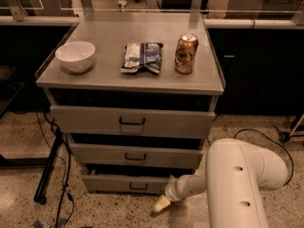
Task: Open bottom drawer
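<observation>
Cabinet top (109,32) as I see it, left to right: white bowl (75,56), crumpled snack bag (141,57), brown can (185,53), upright, each apart. Black cables (61,175) trail over the speckled floor (109,210), left. Gripper (161,204): near, low, by the floor.

High front view, tool (161,204) low right

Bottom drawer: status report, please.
Gripper low near floor, right of the handle, hooked on the drawer's front. Bottom drawer not gripped. Floor cables far left, off the path.

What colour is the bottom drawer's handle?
Black handle, camera view; gripper low by the bottom drawer's right end.
</observation>
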Robot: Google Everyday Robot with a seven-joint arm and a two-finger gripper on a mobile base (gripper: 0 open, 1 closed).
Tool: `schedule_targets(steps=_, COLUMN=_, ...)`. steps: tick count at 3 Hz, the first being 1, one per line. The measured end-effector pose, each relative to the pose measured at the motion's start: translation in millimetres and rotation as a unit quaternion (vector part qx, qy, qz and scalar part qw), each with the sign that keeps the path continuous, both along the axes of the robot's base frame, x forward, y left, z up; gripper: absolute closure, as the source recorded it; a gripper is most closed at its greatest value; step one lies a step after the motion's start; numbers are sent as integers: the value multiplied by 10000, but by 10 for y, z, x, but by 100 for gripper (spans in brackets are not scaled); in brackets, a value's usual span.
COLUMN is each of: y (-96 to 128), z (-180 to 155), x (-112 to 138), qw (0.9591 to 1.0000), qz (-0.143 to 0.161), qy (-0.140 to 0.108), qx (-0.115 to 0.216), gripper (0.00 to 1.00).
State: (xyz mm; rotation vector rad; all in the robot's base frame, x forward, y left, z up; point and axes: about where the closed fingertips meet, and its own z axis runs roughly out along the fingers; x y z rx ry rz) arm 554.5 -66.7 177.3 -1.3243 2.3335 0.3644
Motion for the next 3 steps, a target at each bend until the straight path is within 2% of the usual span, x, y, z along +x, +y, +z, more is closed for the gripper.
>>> schedule_targets(steps=1, y=-319, z=407, x=-793, qw=9995, qz=-237, qy=175, qx=-90, gripper=0)
schedule_targets(steps=2, y=-273, z=350, x=-1172, qw=9992, qz=-56, qy=381, qx=-66, gripper=0)
schedule_targets(steps=3, y=-79, z=239, x=-866, qw=9995, qz=155, qy=276, qx=-10, gripper=0)
